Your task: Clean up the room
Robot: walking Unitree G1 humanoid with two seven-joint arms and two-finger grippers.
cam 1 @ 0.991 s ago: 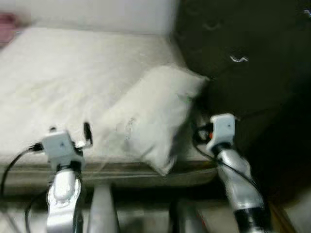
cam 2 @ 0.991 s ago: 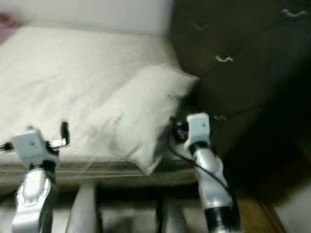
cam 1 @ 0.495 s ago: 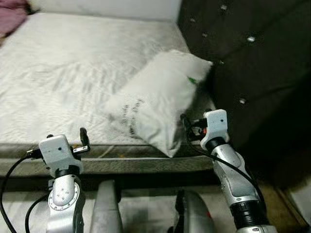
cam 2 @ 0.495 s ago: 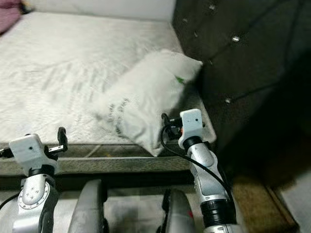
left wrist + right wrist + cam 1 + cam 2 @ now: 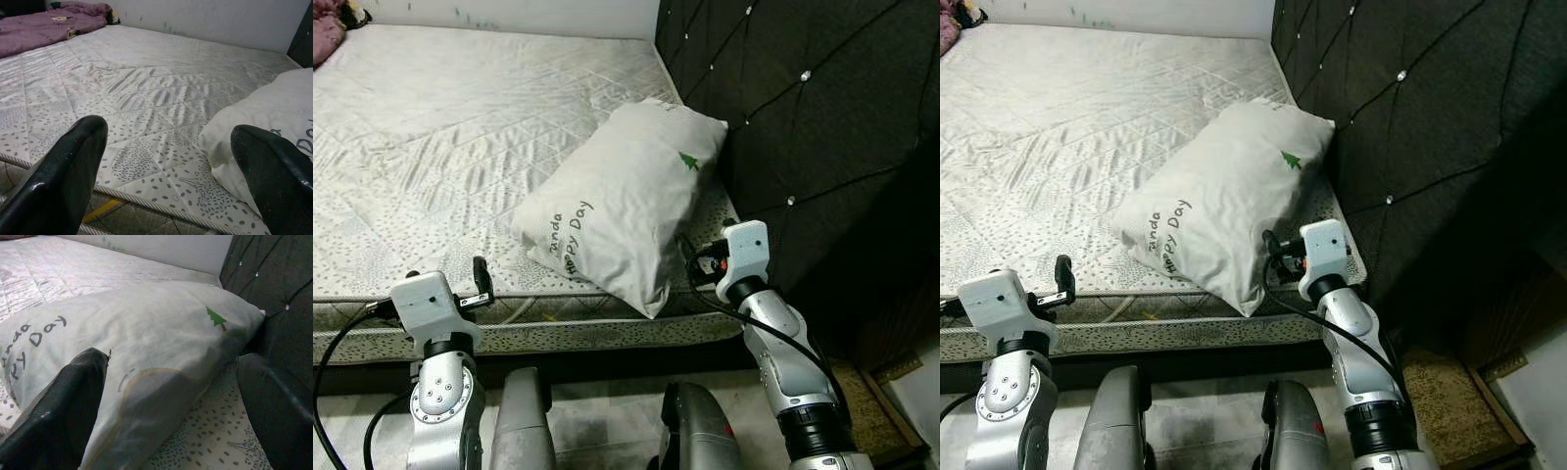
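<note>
Nothing moved but the camera | pillow [image 5: 626, 201] on mattress [image 5: 440, 137] against headboard [image 5: 803, 117] | left claw [image 5: 166, 166], right claw [image 5: 171, 396] spread, empty

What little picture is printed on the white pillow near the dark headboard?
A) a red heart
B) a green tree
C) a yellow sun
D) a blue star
B, a small green tree is printed on the pillow, close to the corner that touches the dark tufted headboard.
</note>
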